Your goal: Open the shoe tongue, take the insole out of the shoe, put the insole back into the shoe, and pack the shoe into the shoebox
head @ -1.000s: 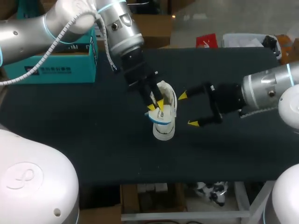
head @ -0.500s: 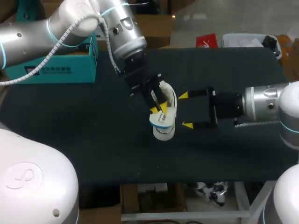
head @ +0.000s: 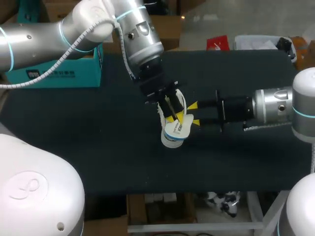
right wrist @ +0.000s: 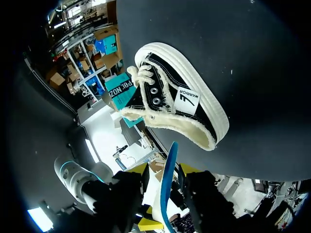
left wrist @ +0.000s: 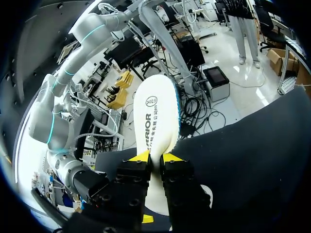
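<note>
The black shoe (right wrist: pixel 180 97) with its white sole lies on the dark table, just ahead of my right gripper (right wrist: pixel 164 170). In the head view the shoe (head: pixel 181 102) is mostly hidden under my left gripper (head: pixel 172 117). The white, blue-edged insole (left wrist: pixel 155 121) is out of the shoe, and my left gripper (left wrist: pixel 155 158) is shut on it. The insole (head: pixel 176 132) hangs over the shoe's near end. My right gripper (head: pixel 194 114) is open, one finger on each side of the edge-on insole (right wrist: pixel 167 179), with small gaps. The teal shoebox (head: pixel 64 71) stands at the back left.
The dark table cloth (head: pixel 98 147) stretches bare to the left and in front of the shoe. Beyond the shoe, the right wrist view also shows the teal shoebox (right wrist: pixel 119 92).
My right gripper has moved left up to the insole and its fingers have drawn much closer together. My left arm has shifted slightly right, still holding the insole.
</note>
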`<state>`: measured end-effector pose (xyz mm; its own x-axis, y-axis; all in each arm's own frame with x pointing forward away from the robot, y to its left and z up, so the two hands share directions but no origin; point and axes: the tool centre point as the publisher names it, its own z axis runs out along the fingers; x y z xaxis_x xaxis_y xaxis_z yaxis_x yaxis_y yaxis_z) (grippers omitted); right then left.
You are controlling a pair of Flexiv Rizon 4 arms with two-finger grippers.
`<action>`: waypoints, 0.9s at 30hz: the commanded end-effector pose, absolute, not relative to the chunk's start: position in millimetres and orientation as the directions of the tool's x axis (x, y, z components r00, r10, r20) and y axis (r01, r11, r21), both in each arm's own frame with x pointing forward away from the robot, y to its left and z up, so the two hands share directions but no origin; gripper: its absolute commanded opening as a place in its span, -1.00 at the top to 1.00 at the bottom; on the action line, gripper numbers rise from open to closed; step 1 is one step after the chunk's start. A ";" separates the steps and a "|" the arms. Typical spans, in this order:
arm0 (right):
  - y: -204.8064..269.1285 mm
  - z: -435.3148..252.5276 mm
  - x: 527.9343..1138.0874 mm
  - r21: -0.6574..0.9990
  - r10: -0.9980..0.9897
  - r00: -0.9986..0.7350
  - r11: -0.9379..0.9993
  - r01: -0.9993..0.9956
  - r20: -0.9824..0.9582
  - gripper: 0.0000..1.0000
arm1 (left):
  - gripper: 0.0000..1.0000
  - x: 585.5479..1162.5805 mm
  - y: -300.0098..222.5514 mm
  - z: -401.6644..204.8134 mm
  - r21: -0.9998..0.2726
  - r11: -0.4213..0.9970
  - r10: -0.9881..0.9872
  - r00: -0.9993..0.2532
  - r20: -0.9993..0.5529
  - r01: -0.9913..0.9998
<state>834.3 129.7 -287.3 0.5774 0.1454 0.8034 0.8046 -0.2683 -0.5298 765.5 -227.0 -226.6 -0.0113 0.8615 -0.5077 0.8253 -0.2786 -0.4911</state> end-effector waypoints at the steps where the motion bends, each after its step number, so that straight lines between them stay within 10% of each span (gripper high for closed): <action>1: 129.9 -286.6 837.5 -0.541 0.151 0.578 -0.228 0.809 0.802 0.55 | 1.00 765.9 -232.8 -231.0 -0.487 -0.274 0.863 -0.011 -0.506 0.830; 16: 131.7 -282.1 836.3 -0.574 0.175 0.604 -0.195 0.795 0.777 0.40 | 1.00 771.9 -239.7 -239.9 -0.475 -0.248 0.873 -0.018 -0.488 0.844; 20: 132.7 -282.2 836.5 -0.585 0.186 0.613 -0.186 0.789 0.768 1.00 | 1.00 772.6 -240.2 -240.6 -0.474 -0.246 0.872 -0.020 -0.489 0.846; 27: 131.8 -285.3 832.6 -0.592 0.195 0.618 -0.177 0.786 0.762 1.00 | 1.00 774.8 -241.2 -241.4 -0.477 -0.231 0.873 -0.035 -0.486 0.848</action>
<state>833.9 134.2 -284.1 0.6174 0.1974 0.7615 0.7863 -0.1841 -0.5898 774.9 -239.9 -239.6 -0.0306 0.8741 -0.4848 0.8479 -0.2341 -0.4756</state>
